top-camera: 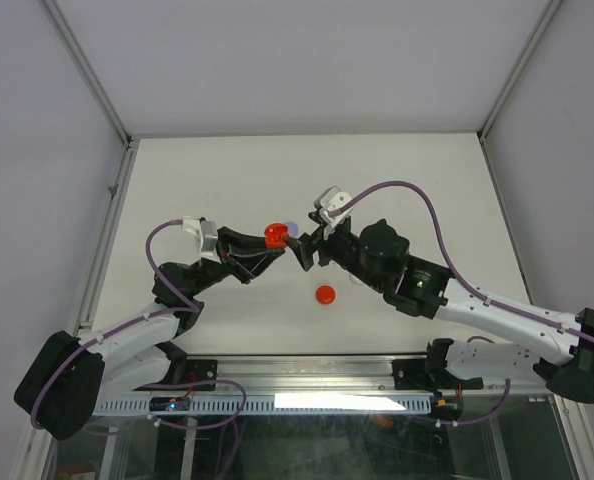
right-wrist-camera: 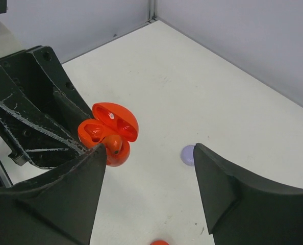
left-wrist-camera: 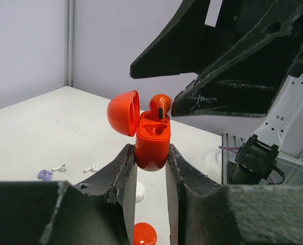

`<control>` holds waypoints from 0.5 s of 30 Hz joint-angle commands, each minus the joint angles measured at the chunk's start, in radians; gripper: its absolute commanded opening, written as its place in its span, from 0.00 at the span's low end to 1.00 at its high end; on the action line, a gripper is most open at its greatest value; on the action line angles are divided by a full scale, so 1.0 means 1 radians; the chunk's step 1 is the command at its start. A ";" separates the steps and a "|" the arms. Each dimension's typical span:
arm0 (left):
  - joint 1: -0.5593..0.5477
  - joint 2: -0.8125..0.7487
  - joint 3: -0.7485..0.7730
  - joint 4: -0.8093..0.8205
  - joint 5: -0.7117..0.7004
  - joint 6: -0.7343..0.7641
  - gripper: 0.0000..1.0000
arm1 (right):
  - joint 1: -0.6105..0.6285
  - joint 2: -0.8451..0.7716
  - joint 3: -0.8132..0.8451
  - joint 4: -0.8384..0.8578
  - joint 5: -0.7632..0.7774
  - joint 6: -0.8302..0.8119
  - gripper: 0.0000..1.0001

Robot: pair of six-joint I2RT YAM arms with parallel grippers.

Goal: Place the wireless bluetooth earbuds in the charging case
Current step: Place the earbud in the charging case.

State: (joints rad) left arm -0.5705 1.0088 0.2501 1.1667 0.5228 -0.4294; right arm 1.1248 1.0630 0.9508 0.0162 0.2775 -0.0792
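1. The left gripper (left-wrist-camera: 151, 153) is clamped narrow on the red charging case (left-wrist-camera: 153, 133), holding it upright off the table with its lid (left-wrist-camera: 122, 113) swung open to one side.
2. A red earbud (left-wrist-camera: 160, 105) stands in the socket farther from the left gripper. Its long axis is roughly upright and its head pokes above the rim (it looks only partly seated).
3. The right gripper (right-wrist-camera: 150, 150) is spread wide and holds nothing. The earbud lies just ahead of it, close beside one fingertip rather than between the two.
4. The right arm is the nearer one, so I judge a downward press along the earbud's axis falls to it.
5. A lilac earbud (left-wrist-camera: 44, 175) and white earbuds (left-wrist-camera: 92, 168) lie on the table, well ahead of the left gripper.
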 commanded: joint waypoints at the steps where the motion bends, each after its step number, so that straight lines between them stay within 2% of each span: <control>1: -0.008 -0.026 -0.011 0.059 0.001 0.015 0.00 | 0.003 -0.062 0.005 0.021 0.054 -0.043 0.72; 11: -0.008 -0.031 -0.007 0.059 0.030 0.016 0.00 | 0.000 -0.068 0.001 0.004 0.061 -0.053 0.73; 15: -0.008 -0.051 -0.021 0.002 -0.007 0.038 0.00 | -0.015 -0.043 0.031 -0.073 0.154 0.000 0.76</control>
State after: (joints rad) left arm -0.5705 0.9924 0.2455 1.1675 0.5323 -0.4278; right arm 1.1225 1.0111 0.9474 -0.0177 0.3332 -0.1184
